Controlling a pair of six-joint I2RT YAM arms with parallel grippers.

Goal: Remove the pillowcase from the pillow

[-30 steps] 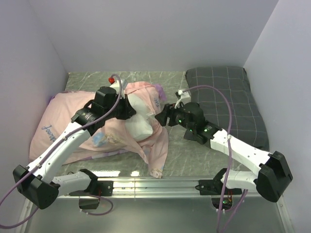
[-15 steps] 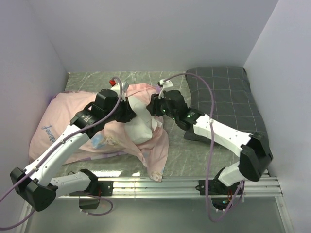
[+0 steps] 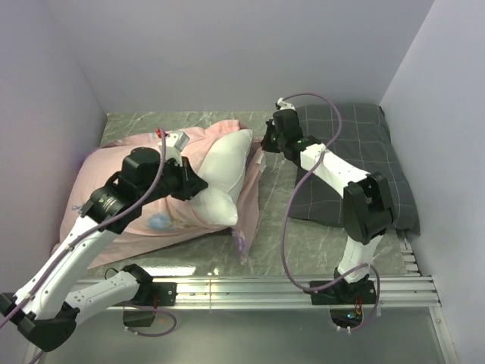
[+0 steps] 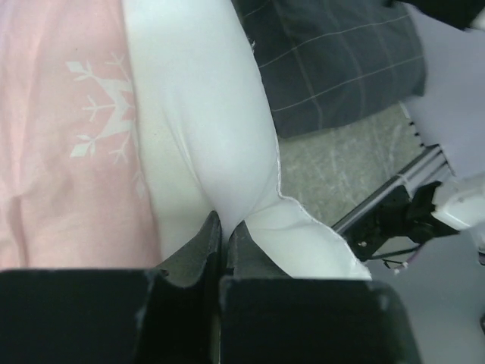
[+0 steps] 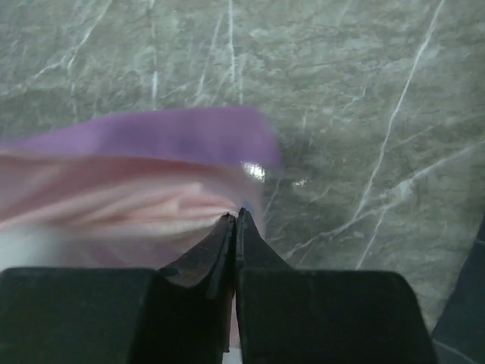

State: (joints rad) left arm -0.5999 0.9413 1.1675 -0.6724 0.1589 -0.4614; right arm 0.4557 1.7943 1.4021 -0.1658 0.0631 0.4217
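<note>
We judge task partly done. We find pillow [image 3: 224,168] on left half of bench [image 3: 303,239], right end bare and white, rest inside pillowcase [image 3: 114,182]. Our left end effector [image 4: 223,231] pinched tight on pillow's bare end; right end effector [image 5: 236,218] clamped on pillowcase hem, near grey checked pillow [image 3: 356,152]. Remaining, we reckon: push bare end of pillow into pillowcase.
</note>
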